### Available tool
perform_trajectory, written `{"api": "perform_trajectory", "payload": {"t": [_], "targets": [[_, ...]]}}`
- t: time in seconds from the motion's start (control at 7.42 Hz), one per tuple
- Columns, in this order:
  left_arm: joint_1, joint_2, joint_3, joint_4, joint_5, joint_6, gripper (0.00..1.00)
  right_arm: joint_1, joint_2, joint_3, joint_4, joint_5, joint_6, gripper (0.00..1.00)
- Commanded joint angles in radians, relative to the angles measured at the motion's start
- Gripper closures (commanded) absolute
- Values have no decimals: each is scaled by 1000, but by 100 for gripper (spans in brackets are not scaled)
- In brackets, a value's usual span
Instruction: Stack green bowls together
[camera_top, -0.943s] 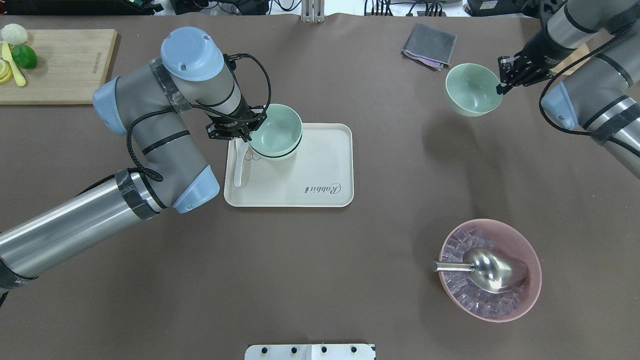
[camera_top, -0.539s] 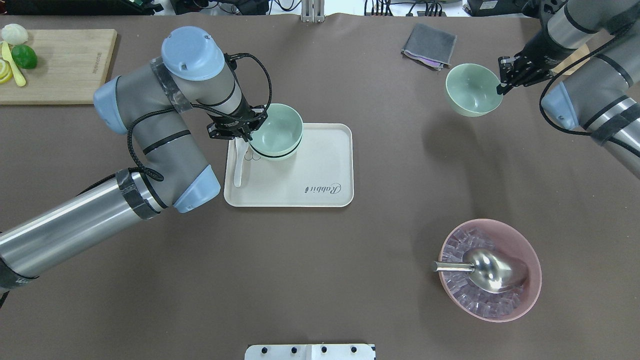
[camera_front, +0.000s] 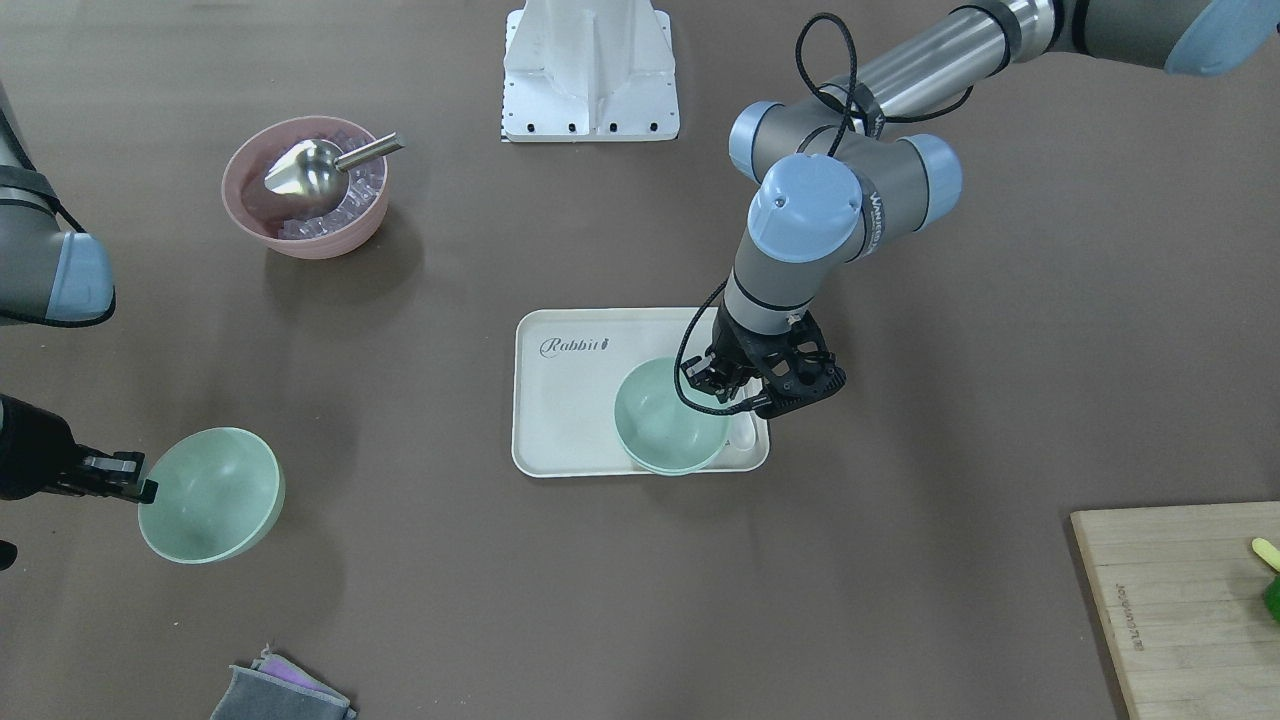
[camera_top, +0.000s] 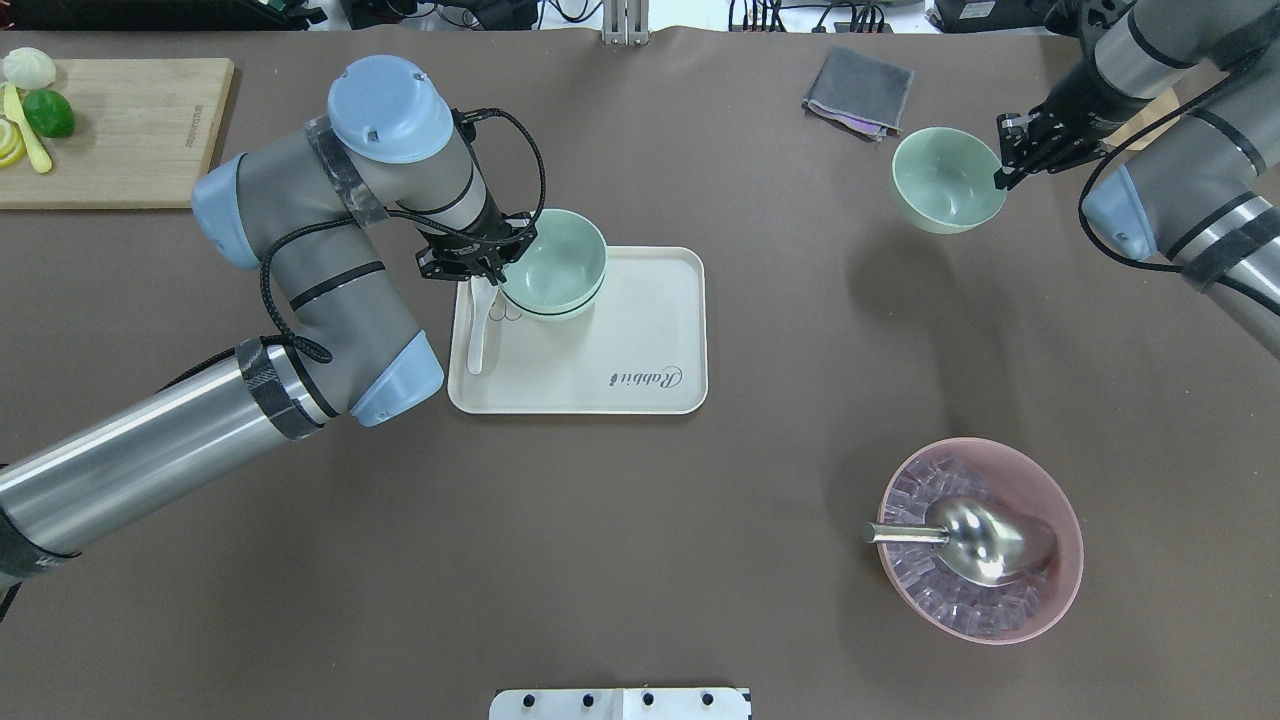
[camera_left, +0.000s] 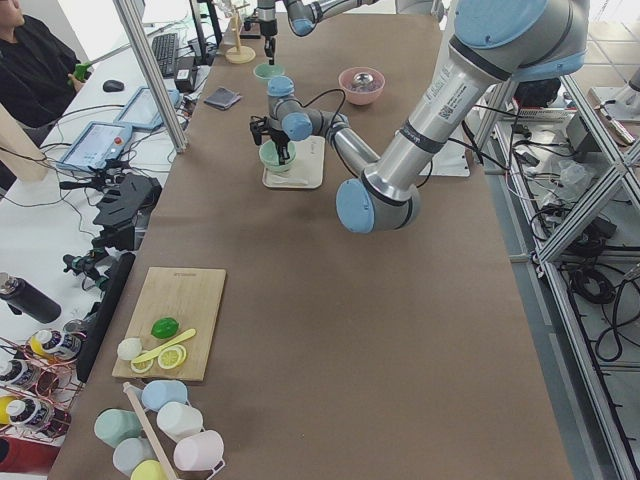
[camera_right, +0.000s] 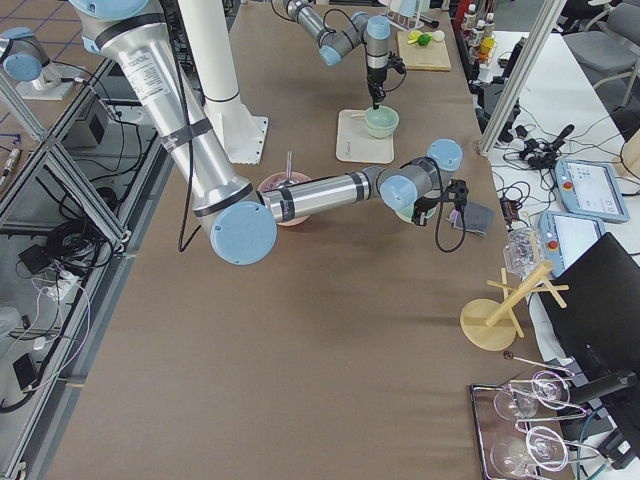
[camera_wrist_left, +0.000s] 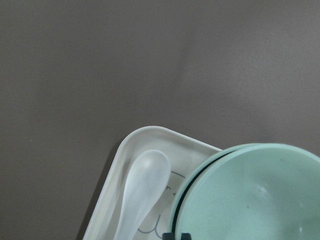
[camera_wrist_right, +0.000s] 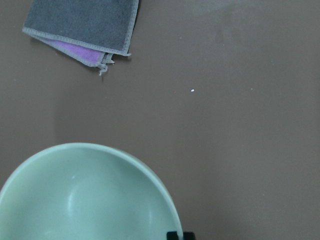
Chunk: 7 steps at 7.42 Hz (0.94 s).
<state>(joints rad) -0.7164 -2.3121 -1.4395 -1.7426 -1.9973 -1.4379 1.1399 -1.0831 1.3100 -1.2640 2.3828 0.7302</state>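
On the tray (camera_top: 640, 340), left jaws clamp the upper of two nested green bowls (camera_top: 560, 262); right jaws hold a third bowl (camera_top: 945, 180).

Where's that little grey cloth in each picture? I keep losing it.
Front-facing: grey cloth at the bottom edge, left.
Overhead: cloth at the top, right of centre.
Left side: cloth far up the table, near its left edge.
Right side: cloth just right of the right arm at its wrist.
Left wrist: not in it.
Right wrist: cloth in the top left corner.
Landmark: the green bowl in the right gripper, beside it.
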Motion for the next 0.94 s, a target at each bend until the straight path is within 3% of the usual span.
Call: {"api": "perform_trajectory", "payload": {"t": [0.0,0.13,0.27,0.4,0.81], "targets": [[0,-1,2,-3,0,-3,100,0,0,0,0,0,0,100],[0,0,2,-20,0,-27,100,0,0,0,0,0,-2,100],[0,5,4,-40,0,-33,39,0,0,0,0,0,-2,100],[0,7,4,-44,2,-39,2,0,0,0,0,0,-2,100],[-6,8,-4,-43,-2,-27,2,0,8,3,0,12,5,100]]}}
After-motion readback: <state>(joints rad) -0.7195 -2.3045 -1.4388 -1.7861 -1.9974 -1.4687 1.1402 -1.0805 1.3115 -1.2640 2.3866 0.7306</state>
